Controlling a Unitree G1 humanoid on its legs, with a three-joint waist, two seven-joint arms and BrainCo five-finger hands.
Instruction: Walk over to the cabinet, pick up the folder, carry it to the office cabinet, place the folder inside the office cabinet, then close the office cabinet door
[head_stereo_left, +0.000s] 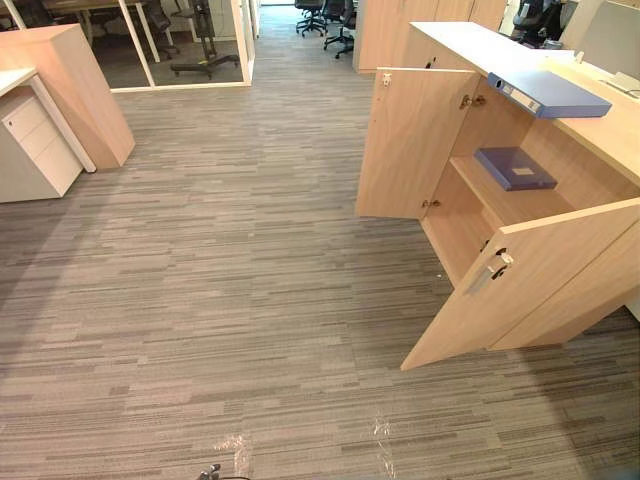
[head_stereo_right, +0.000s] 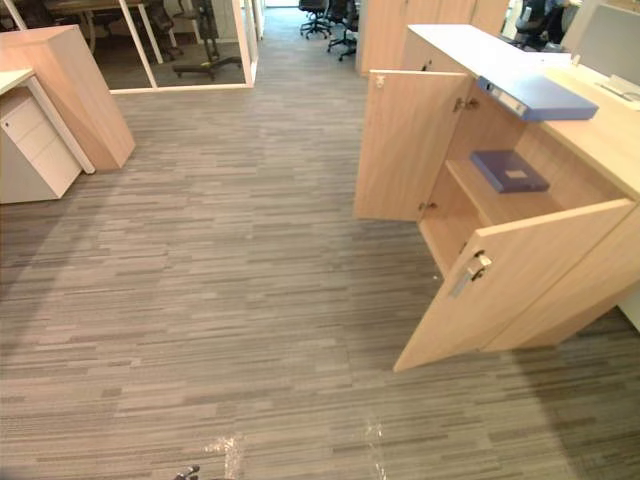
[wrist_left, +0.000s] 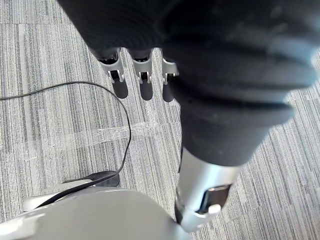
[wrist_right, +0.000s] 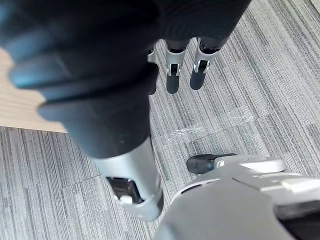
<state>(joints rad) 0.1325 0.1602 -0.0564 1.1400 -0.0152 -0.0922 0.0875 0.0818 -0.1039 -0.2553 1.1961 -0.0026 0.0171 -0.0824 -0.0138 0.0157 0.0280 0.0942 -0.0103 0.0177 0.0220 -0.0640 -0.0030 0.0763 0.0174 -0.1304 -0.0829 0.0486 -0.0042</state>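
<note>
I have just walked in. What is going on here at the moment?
Nothing is being handled. The robot's left hand and right hand hang over the carpet with straight fingers, holding nothing. To its right stands a wooden cabinet with far door and near door both open. A blue folder lies on top of it, and a second folder lies on the shelf inside.

The left hand (wrist_left: 146, 82) hangs, fingers straight, above striped grey carpet (wrist_left: 50, 50).

An office: striped grey carpet (head_stereo_left: 200, 280), an open wooden cabinet (head_stereo_left: 410, 140), a glass partition (head_stereo_left: 185, 45) and, seemingly, swivel chairs (head_stereo_left: 325, 18).
</note>
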